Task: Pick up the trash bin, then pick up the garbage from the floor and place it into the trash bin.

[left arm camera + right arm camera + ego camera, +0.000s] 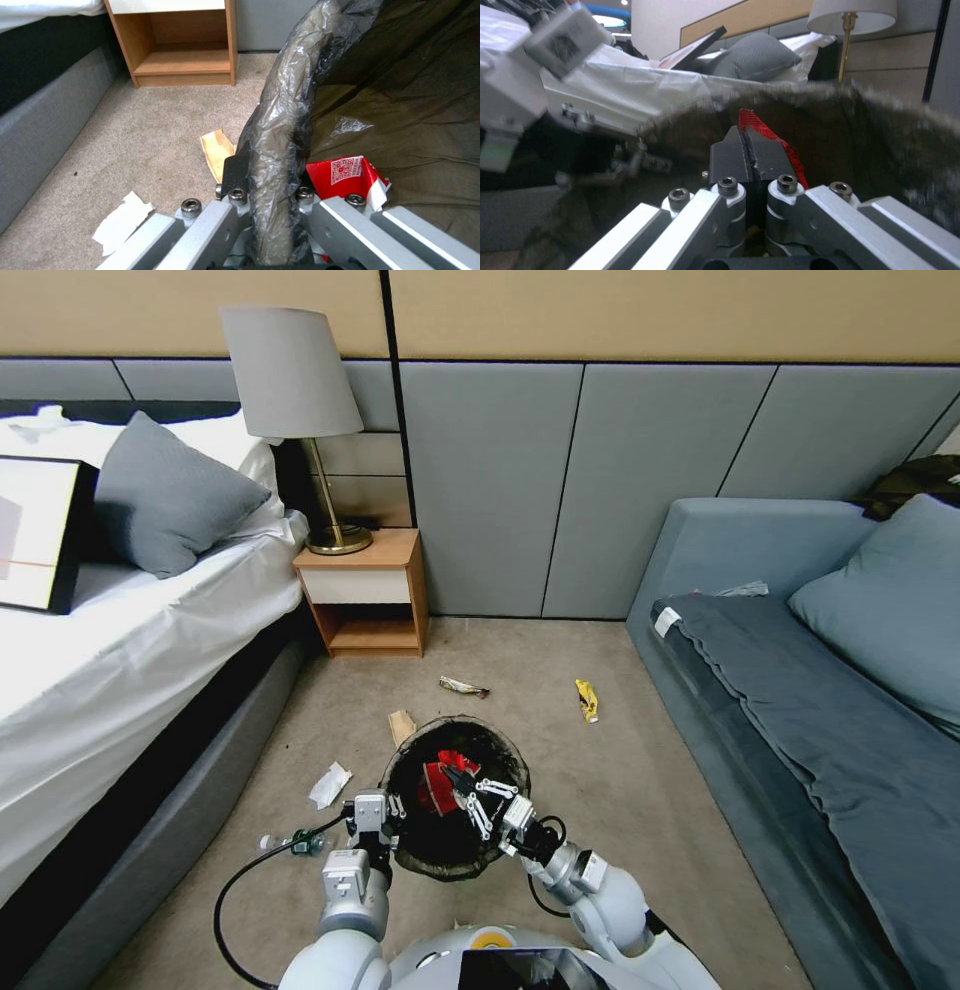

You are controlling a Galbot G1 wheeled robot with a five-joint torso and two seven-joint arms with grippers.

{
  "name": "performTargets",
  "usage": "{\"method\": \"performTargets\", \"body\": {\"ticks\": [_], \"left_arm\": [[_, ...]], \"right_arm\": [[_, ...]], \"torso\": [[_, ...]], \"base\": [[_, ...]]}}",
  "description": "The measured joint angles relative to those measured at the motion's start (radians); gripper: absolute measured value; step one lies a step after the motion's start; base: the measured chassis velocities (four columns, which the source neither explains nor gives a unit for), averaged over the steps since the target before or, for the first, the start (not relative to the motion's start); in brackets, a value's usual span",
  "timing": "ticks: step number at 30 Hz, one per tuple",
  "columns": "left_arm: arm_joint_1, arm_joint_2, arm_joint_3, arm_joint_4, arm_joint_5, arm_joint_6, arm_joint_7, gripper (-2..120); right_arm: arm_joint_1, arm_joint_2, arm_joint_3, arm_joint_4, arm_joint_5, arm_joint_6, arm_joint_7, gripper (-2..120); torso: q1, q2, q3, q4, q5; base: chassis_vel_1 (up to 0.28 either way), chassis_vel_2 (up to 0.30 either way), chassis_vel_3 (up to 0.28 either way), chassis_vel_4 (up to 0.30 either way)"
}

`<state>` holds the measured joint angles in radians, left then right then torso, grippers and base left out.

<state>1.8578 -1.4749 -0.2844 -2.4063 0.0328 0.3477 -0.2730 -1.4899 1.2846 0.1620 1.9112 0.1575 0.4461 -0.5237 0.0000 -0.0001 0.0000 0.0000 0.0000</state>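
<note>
Nearest me, the left tool (372, 826) is clenched on the near-left rim of the trash bin (497, 744), at about 8 o'clock on its mouth; in the left wrist view I see its fingers (235, 172) pinching the bag-covered rim (280, 123) from both sides. The bin is held off the floor (640, 770), mouth tilted toward my head camera.

The right tool (462, 792) reaches in over the bin's 4 o'clock edge and is clamped on a red-and-white wrapper (440, 782); in the right wrist view the pads (767, 157) are pressed together with the red wrapper edge (760, 127) standing out of them.

On the floor: a small bottle (290, 843) at 9 o'clock of the bin, a white tissue (329, 784) at 10 o'clock, a brown paper scrap (401, 726) at 11 o'clock just beside the rim. Farther out, a crumpled wrapper (464, 687) at 12 o'clock and a yellow wrapper (587, 699) at 1 o'clock. Beyond, the nightstand (366, 590) at 11 o'clock.
</note>
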Motion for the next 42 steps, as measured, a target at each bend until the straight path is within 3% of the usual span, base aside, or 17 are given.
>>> {"method": "performTargets", "body": {"ticks": [7,11,14,16,22,27,33,37,42], "left_arm": [[-0.003,0.0,0.003,0.0,0.0,0.0,0.0,0],[-0.004,0.0,0.004,0.0,0.0,0.001,0.001,0],[-0.006,0.001,0.007,0.001,-0.001,0.001,0.001,0],[-0.006,0.001,0.008,0.001,-0.001,0.001,0.001,0],[-0.006,0.004,0.008,0.001,-0.002,0.002,0.001,0],[-0.006,0.004,0.008,-0.001,-0.002,0.002,0.002,0],[-0.005,0.006,0.009,-0.001,-0.002,0.002,0.002,0],[-0.005,0.007,0.006,0.001,-0.002,0.002,0.002,0],[-0.006,0.007,-0.001,0.004,-0.002,0.002,0.002,0]], "right_arm": [[0.001,0.003,0.016,-0.038,-0.023,0.015,0.008,0],[0.001,0.003,0.022,-0.043,-0.033,0.022,0.01,6],[-0.004,0.002,0.023,-0.047,-0.036,0.024,0.014,22],[-0.006,0.002,0.023,-0.047,-0.037,0.024,0.014,25],[-0.022,-0.002,0.021,-0.05,-0.04,0.028,0.015,52],[-0.025,-0.009,0.025,-0.043,-0.04,0.028,0.015,66],[-0.04,-0.016,0.028,-0.021,-0.043,0.034,0.014,91],[-0.046,-0.017,0.03,-0.008,-0.052,0.045,0.026,99],[-0.06,-0.004,0.042,0.087,-0.075,0.051,0.162,100]], "torso": [[0.0,0.0,0.0,0.0,0.0],[0.0,0.0,0.0,0.0,0.0],[0.0,0.0,0.0,0.0001,0.0],[0.0,0.0,0.0,0.0,0.0],[0.0,0.0,0.0,0.0,0.0],[0.0,0.0,0.0,0.0,0.0],[0.0,0.0,0.0,0.0,0.0],[0.0,0.0,0.0,0.0,0.0],[0.0,0.0,0.0,0.0,0.0]], "base": [[0.0,0.0,0.0,0.0],[0.0,0.0,0.0,0.0],[0.0,0.0,0.0,0.0],[0.0,0.0,0.0,0.0],[0.0,0.0,0.0,0.0],[0.0,0.0,0.0,0.0],[0.0,0.0,0.0,0.0],[0.0,0.0,0.0,0.0],[0.0,0.0,0.0,0.0]]}}
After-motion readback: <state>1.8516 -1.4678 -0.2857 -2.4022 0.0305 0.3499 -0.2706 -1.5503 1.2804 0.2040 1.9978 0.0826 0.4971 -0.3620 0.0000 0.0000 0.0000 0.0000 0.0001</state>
